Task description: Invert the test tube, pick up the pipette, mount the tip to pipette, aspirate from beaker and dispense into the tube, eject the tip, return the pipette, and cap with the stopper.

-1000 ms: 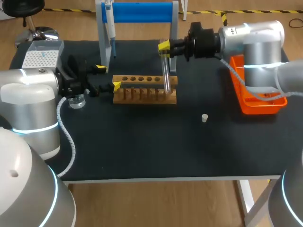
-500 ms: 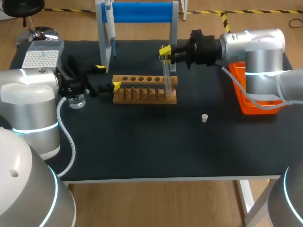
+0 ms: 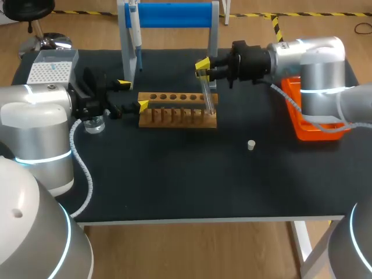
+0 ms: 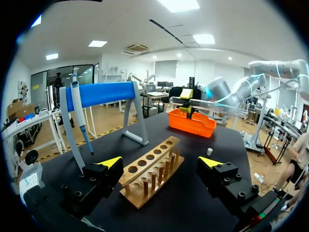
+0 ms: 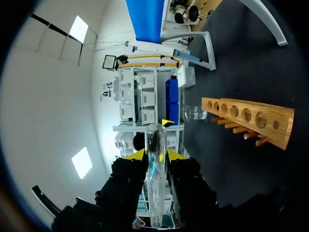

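Evidently, the test tube (image 3: pixel 206 96) was pinched near its closed end by the right gripper (image 3: pixel 201 64) and held nearly level over the right end of the wooden rack (image 3: pixel 177 119), probably for inverting, while the left gripper (image 3: pixel 133 95) was held spread by the rack's left end and the stopper (image 3: pixel 251 145) was left loose on the black table (image 3: pixel 174 180).

- Clear test tube (image 3: pixel 207 97), nearly level, gripped near its closed end by the right claw (image 3: pixel 203 67), well above the wooden rack's (image 3: pixel 174 117) right end.
- Pipette (image 3: pixel 135 35) hangs on the blue stand (image 3: pixel 174 14).
- Small pale stopper (image 3: pixel 251 145) lies on the worktop (image 3: pixel 174 174), right of the rack.
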`<state>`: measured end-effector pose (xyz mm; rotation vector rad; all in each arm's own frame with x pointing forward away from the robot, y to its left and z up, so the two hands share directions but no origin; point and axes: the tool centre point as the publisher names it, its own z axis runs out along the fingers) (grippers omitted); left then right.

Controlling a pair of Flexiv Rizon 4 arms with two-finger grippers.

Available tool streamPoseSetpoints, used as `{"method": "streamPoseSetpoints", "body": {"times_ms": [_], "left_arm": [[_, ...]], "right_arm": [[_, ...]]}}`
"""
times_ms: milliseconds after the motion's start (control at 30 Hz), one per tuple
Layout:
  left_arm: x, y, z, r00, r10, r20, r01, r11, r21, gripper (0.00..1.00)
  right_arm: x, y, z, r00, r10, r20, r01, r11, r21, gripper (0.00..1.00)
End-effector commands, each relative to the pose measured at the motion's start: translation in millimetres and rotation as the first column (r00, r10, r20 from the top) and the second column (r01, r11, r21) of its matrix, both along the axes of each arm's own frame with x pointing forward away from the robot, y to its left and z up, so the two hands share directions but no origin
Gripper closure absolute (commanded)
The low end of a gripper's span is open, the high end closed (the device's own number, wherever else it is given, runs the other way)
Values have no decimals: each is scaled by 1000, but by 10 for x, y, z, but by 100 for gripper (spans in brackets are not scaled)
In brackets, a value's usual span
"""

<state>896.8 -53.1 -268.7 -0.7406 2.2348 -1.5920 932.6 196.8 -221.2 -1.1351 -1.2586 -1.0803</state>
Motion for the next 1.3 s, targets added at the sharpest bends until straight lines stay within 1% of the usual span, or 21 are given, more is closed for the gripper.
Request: {"method": "streamPoseSetpoints", "body": {"times_ms": [33,167,233,800,833,867,933,1000,1033,1067,1133,1167,1200,1233,1267,1300], "left_arm": [[-7,-17,-8,1000,6,3,-6,1000,0,0],[-7,-17,-8,1000,6,3,-6,1000,0,0],[-7,-17,-8,1000,6,3,-6,1000,0,0],[-7,-17,-8,1000,6,3,-6,1000,0,0],[-24,-35,16,998,5,70,-8,999,36,0],[-44,-54,31,991,-10,133,3,999,52,0],[-72,-78,53,974,-49,221,34,997,70,0],[-84,-109,67,947,-98,306,74,993,90,0],[-96,-132,88,922,-146,359,111,987,119,0],[-120,-157,115,887,-186,423,137,980,144,0],[-174,-200,167,802,-280,528,224,960,169,0],[-210,-217,201,743,-318,589,258,948,186,0],[-243,-228,232,688,-345,638,284,938,201,0],[-275,-224,269,637,-344,690,308,934,181,0],[-267,-195,311,654,-327,682,313,938,150,0],[-267,-195,311,654,-327,682,313,938,150,0]], "right_arm": [[19,-13,-4,1000,3,4,-3,1000,-1,100],[18,-21,-6,1000,-5,8,5,1000,2,100],[19,-28,-4,999,-15,28,15,1000,-13,100],[19,-28,-4,999,-15,28,15,1000,-13,100],[19,-28,-4,999,-15,28,15,1000,-13,100],[19,-28,-4,999,-15,28,15,1000,-13,100],[19,-28,-4,999,-15,28,15,1000,-13,100],[19,-28,-4,999,-15,28,15,1000,-13,100],[19,-28,-4,999,-15,28,15,1000,-13,100],[19,-28,-4,999,-15,28,15,1000,-13,100],[19,-28,-4,999,-15,28,15,1000,-13,100],[19,-28,-4,999,-15,28,15,1000,-13,100],[19,-28,-4,999,-15,28,15,1000,-13,100],[19,-28,-4,999,-15,28,15,1000,-13,100],[19,-28,-4,999,-15,28,15,1000,-13,100],[19,-28,-4,999,-15,28,15,1000,-13,100]]}}
